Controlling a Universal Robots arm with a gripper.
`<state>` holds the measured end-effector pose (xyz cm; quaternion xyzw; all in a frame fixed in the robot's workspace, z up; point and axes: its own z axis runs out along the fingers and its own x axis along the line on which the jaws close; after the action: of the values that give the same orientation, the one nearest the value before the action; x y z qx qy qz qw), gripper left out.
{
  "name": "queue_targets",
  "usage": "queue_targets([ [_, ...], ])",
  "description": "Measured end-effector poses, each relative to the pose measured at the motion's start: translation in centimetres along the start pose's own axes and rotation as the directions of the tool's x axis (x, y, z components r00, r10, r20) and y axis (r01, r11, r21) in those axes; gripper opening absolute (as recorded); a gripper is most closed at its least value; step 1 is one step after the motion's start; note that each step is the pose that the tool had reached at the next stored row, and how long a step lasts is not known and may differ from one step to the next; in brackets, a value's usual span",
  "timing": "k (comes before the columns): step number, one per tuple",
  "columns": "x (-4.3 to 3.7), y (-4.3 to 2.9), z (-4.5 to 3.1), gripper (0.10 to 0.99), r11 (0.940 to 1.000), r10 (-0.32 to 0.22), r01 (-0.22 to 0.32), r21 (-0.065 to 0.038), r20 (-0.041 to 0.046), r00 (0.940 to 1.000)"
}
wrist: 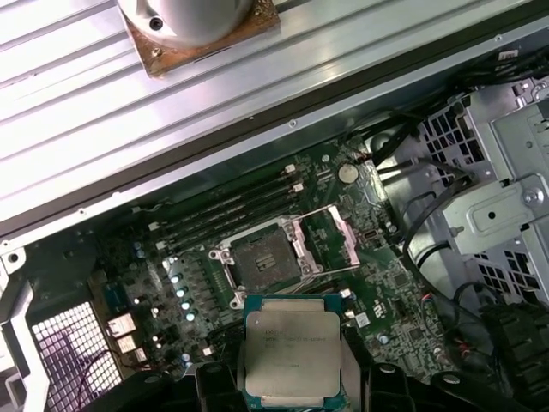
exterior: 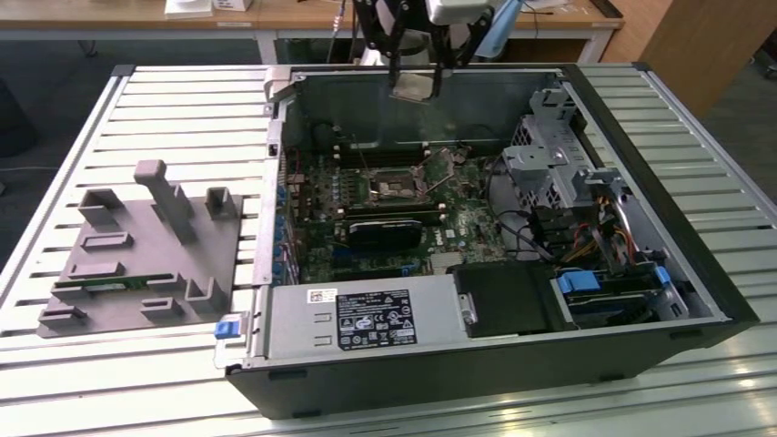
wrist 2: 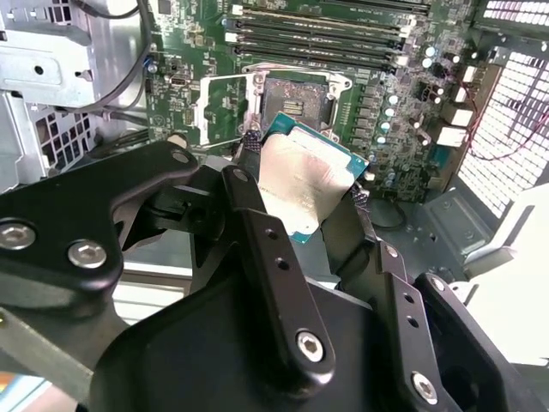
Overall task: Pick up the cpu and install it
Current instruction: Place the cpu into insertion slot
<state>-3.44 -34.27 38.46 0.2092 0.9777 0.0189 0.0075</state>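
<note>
My gripper [exterior: 416, 73] is shut on the cpu [exterior: 414, 85], a flat square chip with a silvery top. It hangs high above the open computer case [exterior: 656, 264], near the case's far wall. In both wrist views the black fingers [wrist 2: 249, 163] clamp two opposite edges of the cpu [wrist 2: 304, 184] [wrist: 292, 348]. Below it on the green motherboard lies the bare cpu socket [exterior: 395, 188] [wrist 2: 296, 99] [wrist: 262, 257]. The socket's metal retention frame [wrist: 330, 240] is swung open beside it.
A grey fixture plate [exterior: 134, 246] holding a green memory stick [exterior: 116, 284] lies on the slatted table at the exterior view's left. Inside the case are a black block [exterior: 382, 229], the power supply [exterior: 358, 319], a drive cage [exterior: 547, 159] and cables [exterior: 583, 246].
</note>
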Motion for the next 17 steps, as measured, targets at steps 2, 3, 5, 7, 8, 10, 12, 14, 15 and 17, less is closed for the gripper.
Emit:
queue_targets([
  [2, 0.05, -0.02, 0.01, 0.533, 1.0, 0.009, -0.009, 0.0, 0.0003, 1.0],
  [3, 0.06, -0.03, 0.02, 0.533, 0.9999, 0.016, -0.016, 0.0, 0.0006, 0.9999],
  [5, 0.08, -0.04, 0.03, 0.533, 0.9995, 0.03, -0.03, 0.0, 0.0012, 0.9995],
  [7, 0.09, -0.04, 0.05, 0.533, 0.999, 0.045, -0.045, 0.0, 0.0018, 0.999],
  [8, 0.11, -0.05, 0.05, 0.533, 0.9987, 0.051, -0.051, 0.0, 0.0021, 0.9987],
  [10, 0.13, -0.06, 0.06, 0.533, 0.9981, 0.062, -0.062, 0.0, 0.0025, 0.9981],
  [12, 0.14, -0.07, 0.07, 0.533, 0.9971, 0.076, -0.076, 0.0, 0.0031, 0.9971],
  [14, 0.15, -0.07, 0.08, 0.533, 0.995, 0.099, -0.099, 0.0, 0.004, 0.995],
  [15, 0.16, -0.08, 0.08, 0.533, 0.9938, 0.111, -0.111, 0.0, 0.0045, 0.9938],
  [17, 0.17, -0.08, 0.1, 0.533, 0.9909, 0.134, -0.134, 0.0, 0.0054, 0.9909],
])
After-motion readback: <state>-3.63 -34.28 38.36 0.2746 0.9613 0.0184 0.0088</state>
